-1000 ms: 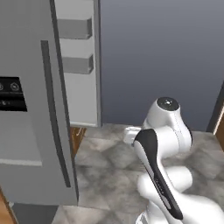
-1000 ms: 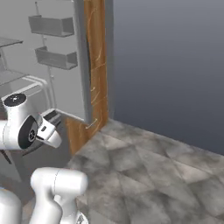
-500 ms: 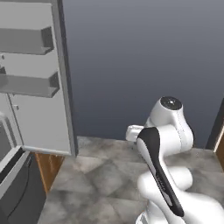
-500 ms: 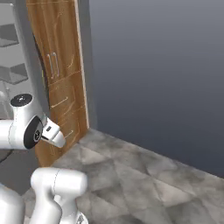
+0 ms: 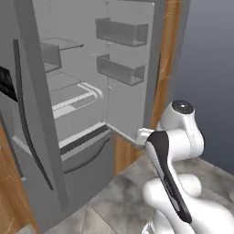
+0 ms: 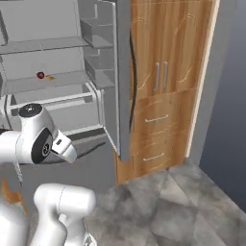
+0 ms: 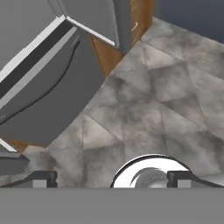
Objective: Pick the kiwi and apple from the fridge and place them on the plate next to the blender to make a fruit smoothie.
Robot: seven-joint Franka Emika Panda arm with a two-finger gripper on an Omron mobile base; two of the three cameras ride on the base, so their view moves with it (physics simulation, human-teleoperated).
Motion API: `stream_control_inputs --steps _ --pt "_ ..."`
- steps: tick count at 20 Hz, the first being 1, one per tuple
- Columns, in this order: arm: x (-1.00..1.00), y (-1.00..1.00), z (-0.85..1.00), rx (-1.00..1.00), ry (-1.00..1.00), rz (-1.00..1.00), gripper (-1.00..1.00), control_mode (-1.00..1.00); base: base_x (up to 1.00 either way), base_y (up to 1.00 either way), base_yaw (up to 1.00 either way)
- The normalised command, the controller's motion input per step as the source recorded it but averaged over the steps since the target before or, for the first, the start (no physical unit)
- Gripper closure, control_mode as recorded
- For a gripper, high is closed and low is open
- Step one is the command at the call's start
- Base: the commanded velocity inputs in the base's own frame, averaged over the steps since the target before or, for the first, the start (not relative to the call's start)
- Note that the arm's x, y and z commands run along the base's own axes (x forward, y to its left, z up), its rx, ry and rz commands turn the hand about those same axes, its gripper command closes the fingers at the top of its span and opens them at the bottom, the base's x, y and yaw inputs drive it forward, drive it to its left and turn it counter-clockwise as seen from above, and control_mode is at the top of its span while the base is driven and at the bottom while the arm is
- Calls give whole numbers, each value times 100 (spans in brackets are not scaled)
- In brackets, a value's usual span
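Fridge (image 5: 82, 114) stands open; my gripper (image 7: 111, 178) has its fingers spread, empty. I'd reach onto its middle shelf toward the apple (image 6: 41, 75), approaching level.

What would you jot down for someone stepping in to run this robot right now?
Gripper: open, holding nothing, pointed at the floor.
Fridge: door swung open, shelves visible ahead of the base.
Apple: small red fruit on a middle shelf, with something small beside it that may be the kiwi; too small to tell.
Done: fridge stands open.
Left: reach in, take both fruits and carry them to the plate by the blender.
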Motion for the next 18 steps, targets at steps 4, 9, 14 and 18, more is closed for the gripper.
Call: stream_control_inputs --steps 4,9,14,18 --pt "0 0 0 0 0 0 -100 100 81 -1 70" --pt "0 0 0 0 0 0 -100 100 100 -4 19" --pt "0 0 0 0 0 0 -100 100 70 -3 42" --pt "0 0 0 0 0 0 -100 100 92 -24 34"
